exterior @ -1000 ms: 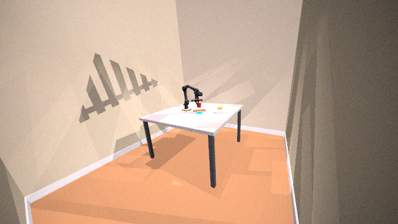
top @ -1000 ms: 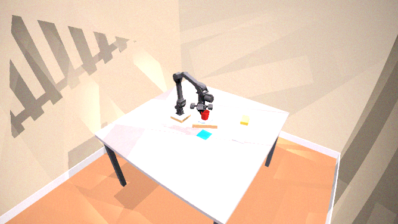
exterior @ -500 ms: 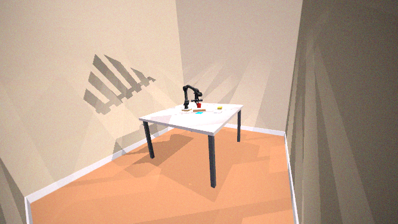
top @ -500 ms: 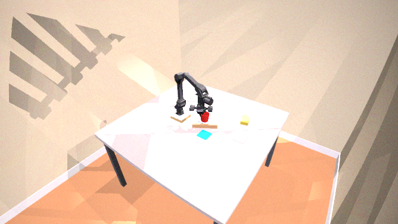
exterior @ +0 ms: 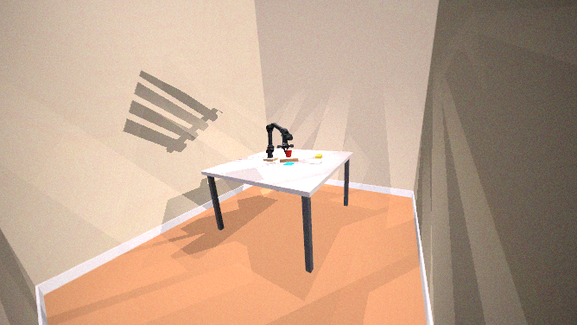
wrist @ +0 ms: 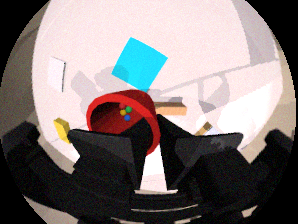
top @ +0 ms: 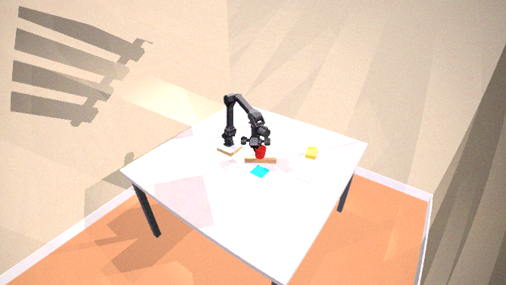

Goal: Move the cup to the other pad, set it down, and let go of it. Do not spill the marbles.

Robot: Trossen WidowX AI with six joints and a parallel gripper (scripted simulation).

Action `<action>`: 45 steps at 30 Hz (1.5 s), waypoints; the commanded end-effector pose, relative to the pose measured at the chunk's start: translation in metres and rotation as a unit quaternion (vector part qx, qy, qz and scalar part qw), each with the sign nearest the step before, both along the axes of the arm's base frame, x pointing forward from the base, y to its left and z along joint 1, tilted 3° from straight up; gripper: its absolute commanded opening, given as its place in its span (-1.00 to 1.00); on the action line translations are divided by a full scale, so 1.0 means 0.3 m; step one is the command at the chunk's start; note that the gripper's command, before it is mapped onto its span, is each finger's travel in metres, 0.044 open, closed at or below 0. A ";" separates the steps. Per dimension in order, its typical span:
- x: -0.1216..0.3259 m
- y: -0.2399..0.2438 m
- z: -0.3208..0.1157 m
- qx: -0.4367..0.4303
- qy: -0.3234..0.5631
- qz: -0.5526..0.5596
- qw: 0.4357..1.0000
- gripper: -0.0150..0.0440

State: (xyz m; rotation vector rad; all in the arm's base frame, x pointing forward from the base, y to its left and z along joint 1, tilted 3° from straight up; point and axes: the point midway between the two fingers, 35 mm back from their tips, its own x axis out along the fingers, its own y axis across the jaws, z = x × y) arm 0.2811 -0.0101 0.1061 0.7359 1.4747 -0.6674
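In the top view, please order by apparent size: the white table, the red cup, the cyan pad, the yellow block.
1. White table, by far the largest.
2. Cyan pad.
3. Red cup and yellow block: they look about alike, so I leave them unranked.

Top view: high, angled down at the table point(top: 242, 212), mid-distance. Exterior view: farther back, room-wide, table point(exterior: 285, 179) small, legs and floor showing. Wrist view: fisheye, close, looking down past the jaws. All share the table.

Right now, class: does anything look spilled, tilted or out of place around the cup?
Nothing stands out. The red cup is clamped in the fingers, its marbles inside, carried above the wooden bar near the cyan pad. No loose marbles show.
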 end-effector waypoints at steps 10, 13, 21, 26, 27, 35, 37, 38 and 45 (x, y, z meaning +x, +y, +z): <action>0.072 -0.085 0.003 -0.003 -0.001 0.001 1.000 -0.49; 0.086 -0.101 0.004 -0.003 -0.001 0.001 1.000 -0.49; 0.122 -0.145 0.005 -0.004 -0.002 0.001 1.000 -0.49; 0.143 -0.174 0.006 -0.004 -0.002 0.001 1.000 -0.49; 0.147 -0.179 0.006 -0.004 -0.002 0.001 1.000 -0.49; 0.155 -0.189 -0.008 -0.005 -0.002 0.001 1.000 -0.49; 0.156 -0.189 -0.016 -0.005 -0.002 0.001 1.000 -0.49; 0.156 -0.189 -0.020 -0.005 -0.002 0.001 1.000 -0.49; 0.157 -0.188 -0.052 -0.005 -0.002 0.001 1.000 -0.49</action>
